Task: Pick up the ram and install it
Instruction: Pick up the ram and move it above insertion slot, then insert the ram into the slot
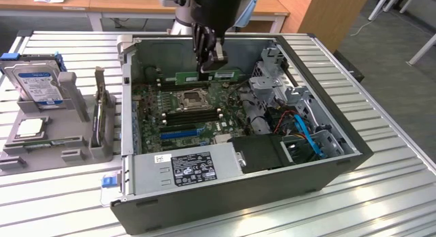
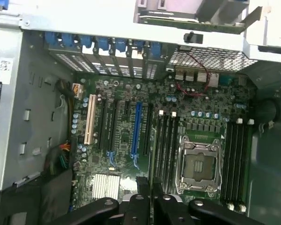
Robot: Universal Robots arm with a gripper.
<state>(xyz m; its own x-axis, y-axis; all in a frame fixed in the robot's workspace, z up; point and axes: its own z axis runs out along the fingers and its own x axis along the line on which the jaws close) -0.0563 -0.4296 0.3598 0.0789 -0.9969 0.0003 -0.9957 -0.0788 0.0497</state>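
Ram held over the motherboard

The pincer [image 1: 211, 67] hung in the upper middle of the exterior frame, inside the open case [image 1: 286, 196]. Its fingers were pressed onto the ram [image 1: 228, 75], pinching it near its middle. The ram was a green stick that lay level and ran across the frame, with most of its visible length toward the exterior view's right of the fingers. It sat just above the black slots [image 1: 184, 84] in the frame, but high over the motherboard. Its lower edge was clear of the slots.

Below it in the frame the socket [image 1: 191, 98] stood bare on the motherboard [image 1: 146, 107]. More black slots [image 1: 194, 114] came next, and then the blue slot [image 1: 180, 132]. The power supply [image 1: 187, 168] filled the near corner of the case.

In the wrist view the dark fingers were close together over the board, beside the socket and the slots next to it.

On the surface [image 1: 381, 196], at the exterior view's left, a grey holder [image 1: 65, 129] carried a hard drive [image 1: 34, 81] and a processor chip [image 1: 30, 127]
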